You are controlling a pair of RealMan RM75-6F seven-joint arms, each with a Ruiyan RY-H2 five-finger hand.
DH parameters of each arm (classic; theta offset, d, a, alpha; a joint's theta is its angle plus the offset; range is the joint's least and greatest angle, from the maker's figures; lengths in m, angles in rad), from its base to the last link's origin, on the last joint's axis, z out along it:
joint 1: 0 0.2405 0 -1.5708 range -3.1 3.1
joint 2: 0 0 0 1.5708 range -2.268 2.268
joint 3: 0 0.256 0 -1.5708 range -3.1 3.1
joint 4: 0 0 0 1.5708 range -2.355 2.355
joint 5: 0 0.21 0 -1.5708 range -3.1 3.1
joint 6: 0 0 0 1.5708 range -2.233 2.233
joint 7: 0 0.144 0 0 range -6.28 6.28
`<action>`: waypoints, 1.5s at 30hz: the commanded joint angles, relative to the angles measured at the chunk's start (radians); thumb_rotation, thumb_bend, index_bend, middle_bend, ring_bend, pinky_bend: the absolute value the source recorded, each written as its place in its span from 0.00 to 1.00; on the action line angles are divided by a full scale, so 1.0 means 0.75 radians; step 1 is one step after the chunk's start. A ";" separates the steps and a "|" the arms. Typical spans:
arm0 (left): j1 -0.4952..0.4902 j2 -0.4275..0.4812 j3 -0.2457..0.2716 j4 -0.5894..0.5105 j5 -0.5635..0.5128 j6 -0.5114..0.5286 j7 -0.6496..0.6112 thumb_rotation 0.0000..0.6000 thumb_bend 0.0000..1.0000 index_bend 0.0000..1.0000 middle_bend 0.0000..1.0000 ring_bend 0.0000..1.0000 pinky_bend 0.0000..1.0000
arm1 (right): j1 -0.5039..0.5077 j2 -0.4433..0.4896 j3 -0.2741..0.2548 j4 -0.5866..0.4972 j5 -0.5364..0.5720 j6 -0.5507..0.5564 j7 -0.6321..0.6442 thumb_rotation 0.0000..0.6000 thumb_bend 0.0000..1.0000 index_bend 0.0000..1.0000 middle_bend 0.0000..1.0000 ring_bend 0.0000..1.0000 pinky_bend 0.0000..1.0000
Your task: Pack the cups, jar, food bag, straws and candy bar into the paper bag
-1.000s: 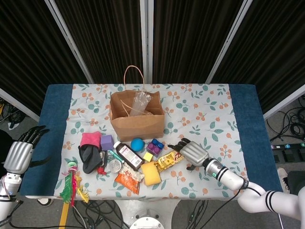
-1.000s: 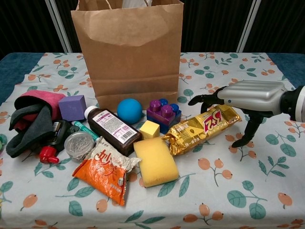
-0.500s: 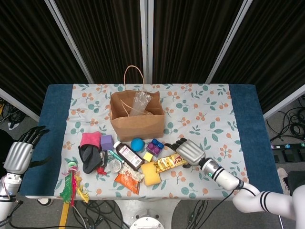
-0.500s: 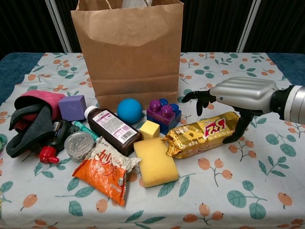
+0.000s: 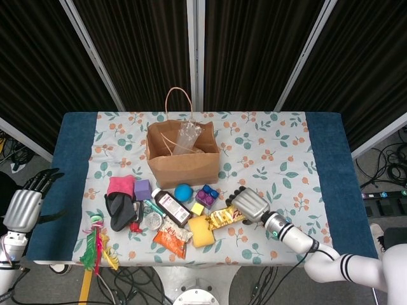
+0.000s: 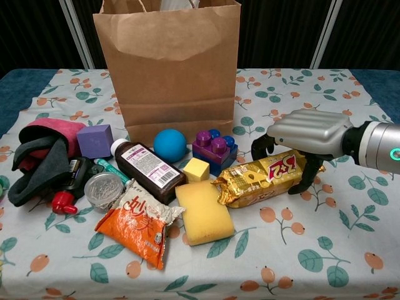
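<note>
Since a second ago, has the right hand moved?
Yes. In the chest view the right hand has shifted left toward the purple block and settled over the candy bar, fingers curling around it.

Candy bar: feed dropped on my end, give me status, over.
Right hand over candy bar, fingers closing round it, not lifted. Left hand idle off table edge. Yellow sponge touching the bar's near end.

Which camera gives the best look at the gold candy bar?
The chest view: the candy bar lies close up, its red lettering visible, under the right hand. The head view shows it small and partly covered by that hand.
</note>
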 commanded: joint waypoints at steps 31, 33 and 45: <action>-0.010 0.046 -0.007 -0.099 0.032 0.030 0.023 1.00 0.13 0.23 0.25 0.15 0.25 | 0.261 0.519 0.722 -0.619 0.342 0.350 -0.370 1.00 0.18 0.62 0.54 0.47 0.48; -0.008 0.051 -0.010 -0.110 0.025 0.030 0.015 1.00 0.13 0.23 0.25 0.15 0.25 | 0.358 0.492 0.741 -0.558 0.417 0.314 -0.539 1.00 0.18 0.62 0.54 0.47 0.48; -0.010 0.047 -0.024 -0.086 0.010 0.031 -0.047 1.00 0.13 0.23 0.25 0.15 0.25 | 0.821 0.263 0.640 -0.183 0.816 0.170 -1.250 1.00 0.18 0.62 0.54 0.47 0.48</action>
